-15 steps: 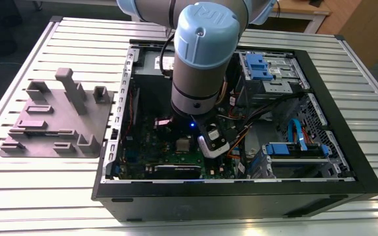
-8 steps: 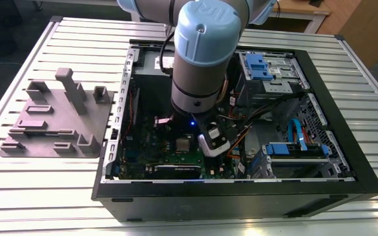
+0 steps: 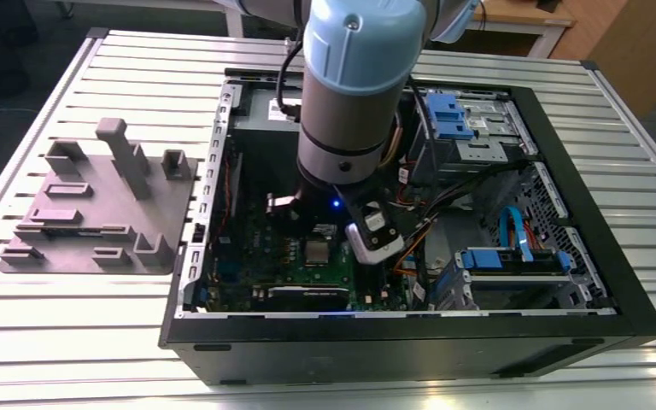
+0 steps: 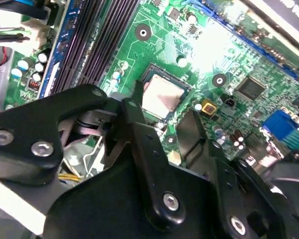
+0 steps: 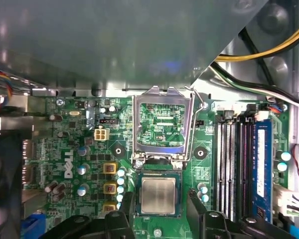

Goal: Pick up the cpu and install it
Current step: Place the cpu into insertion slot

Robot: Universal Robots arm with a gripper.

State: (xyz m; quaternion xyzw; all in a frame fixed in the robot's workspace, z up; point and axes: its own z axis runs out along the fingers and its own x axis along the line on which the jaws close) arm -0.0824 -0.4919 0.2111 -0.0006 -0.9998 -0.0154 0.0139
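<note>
- The cpu lies flat in its socket on the green motherboard, silvery top up; it shows too in the second wrist view.
- The gripper hangs just above the chip. Its black jaws stand spread, one on each side of the cpu, apart from it and pinching nothing.
- In the first wrist view the socket's silver load frame stands tipped up and open just beyond the cpu, with its thin wire lever alongside.
- Beside the socket run the long memory slots, black with one blue; on the socket's other side stand small capacitors and yellow-topped parts.
- A grey metal box overhangs the board past the load frame, and yellow and black cables cross next to it.
- In the exterior view the arm reaches down into the open computer case, whose black walls close in all round; drive bays with blue clips crowd the exterior view's right.
- The case sits on a ribbed metal table, with a grey fixture block at the exterior view's left.
- White lettering is printed on the board.
</note>
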